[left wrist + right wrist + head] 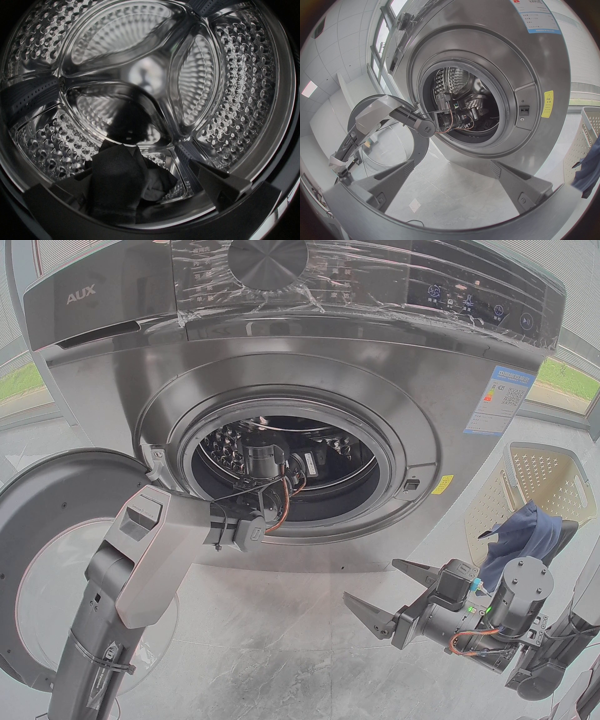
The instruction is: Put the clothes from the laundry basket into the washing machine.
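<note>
Closest thing in the head view is the right gripper, hanging low over the grey floor near the front of the washing machine. Its claw is spread wide with nothing in it. Just to its right sits the laundry basket, with a blue garment draped over its near rim.

The left arm goes through the open port, past the door swung out on the left. Inside the drum, the left gripper has its fingers apart too. A dark garment is bunched on the drum floor right up against one finger, and to me it looks let go rather than pinched.

So I'd say we're at the drop-off end of one garment. Next, the left arm needs to back straight out without snagging that cloth, and one of the claws has to go for the blue piece, pinching a good fold so it lifts clear of the basket rim.
</note>
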### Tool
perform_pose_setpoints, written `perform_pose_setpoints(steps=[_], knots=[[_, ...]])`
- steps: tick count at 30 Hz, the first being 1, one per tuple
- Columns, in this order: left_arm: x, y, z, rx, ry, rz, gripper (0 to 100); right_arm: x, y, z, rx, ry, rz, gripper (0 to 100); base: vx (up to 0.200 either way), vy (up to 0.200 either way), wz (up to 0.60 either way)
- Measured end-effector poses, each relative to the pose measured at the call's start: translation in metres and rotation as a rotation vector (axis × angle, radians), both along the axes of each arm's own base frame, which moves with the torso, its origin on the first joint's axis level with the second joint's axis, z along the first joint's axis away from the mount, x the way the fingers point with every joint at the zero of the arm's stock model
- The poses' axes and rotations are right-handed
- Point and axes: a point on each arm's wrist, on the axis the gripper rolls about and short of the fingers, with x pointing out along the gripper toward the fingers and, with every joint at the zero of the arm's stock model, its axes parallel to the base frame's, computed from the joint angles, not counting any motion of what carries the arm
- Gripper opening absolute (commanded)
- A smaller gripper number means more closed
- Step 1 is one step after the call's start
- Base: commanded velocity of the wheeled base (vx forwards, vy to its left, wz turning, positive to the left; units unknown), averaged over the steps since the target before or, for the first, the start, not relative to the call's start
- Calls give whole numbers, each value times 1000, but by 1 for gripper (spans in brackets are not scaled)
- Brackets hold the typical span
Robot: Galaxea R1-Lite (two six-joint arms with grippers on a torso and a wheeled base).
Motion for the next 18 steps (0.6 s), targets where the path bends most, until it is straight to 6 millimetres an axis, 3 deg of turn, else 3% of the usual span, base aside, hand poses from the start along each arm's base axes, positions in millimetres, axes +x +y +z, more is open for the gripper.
perform_pose_setpoints(steps=[8,18], knots=[[-33,-1,-15,44,121,-48,100,1,-1,0,0,0,-4,100,0,0,0],[-116,5,-16,107,206,-217,100,1,-2,-1,-4,4,-7,100,0,0,0]])
